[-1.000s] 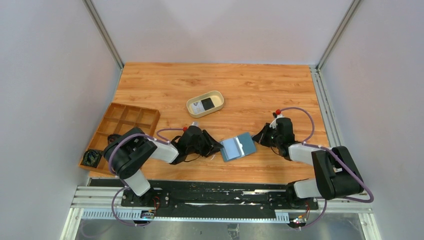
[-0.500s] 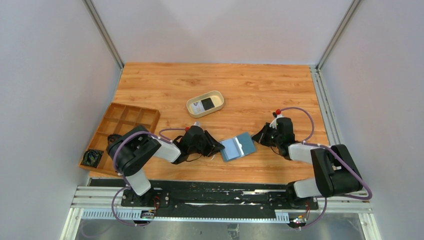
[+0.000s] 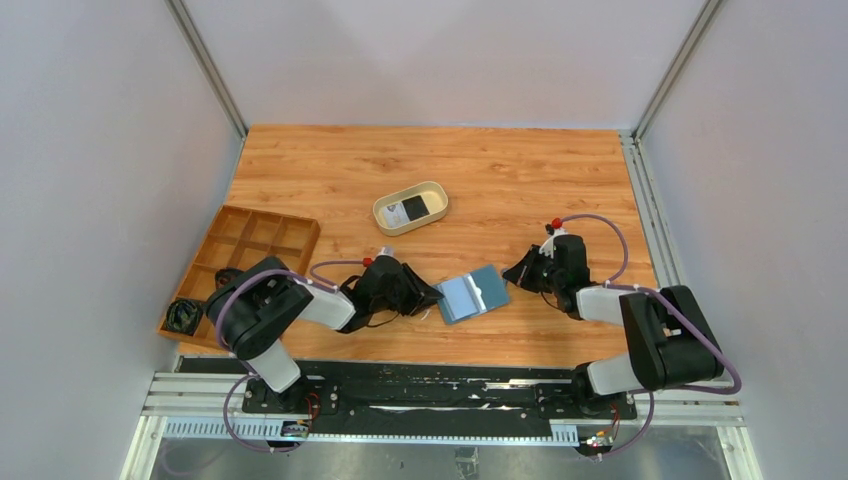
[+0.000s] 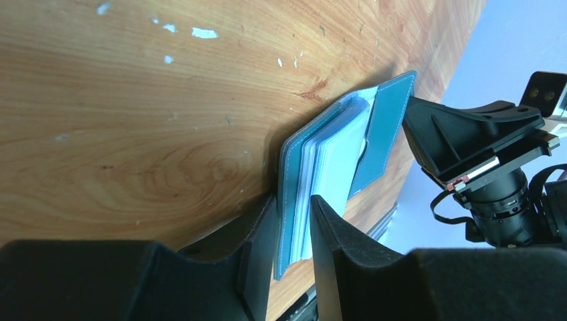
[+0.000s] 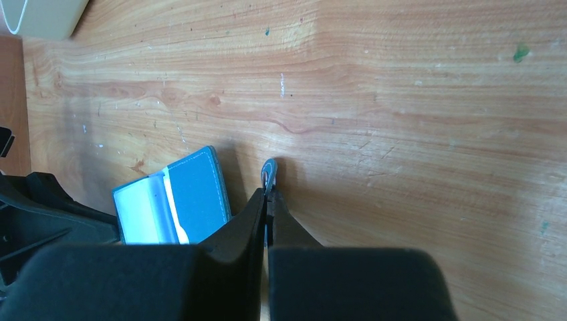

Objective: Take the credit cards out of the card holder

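Teal card holder (image 3: 474,293), lying open on the wood desk (image 3: 520,170), close to its near edge, between the two tools.
Axis: long side runs left to right, right end tilted slightly toward the far side; pale pockets face up.
Contents: credit cards (image 4: 331,160) seated in the pockets, whitish edges showing.
Grips: left tool (image 3: 432,297) still part open around the holder's left end, cover and cards between its fingers; right tool (image 3: 512,274) pinched tight on the snap tab (image 5: 269,167) at the right end.
Room: bare wood behind the holder to the far edge and toward the right edge.
Neighbours: beige oval tray (image 3: 378,213) behind-left, well apart; compartment tray (image 3: 270,215) at the left edge.
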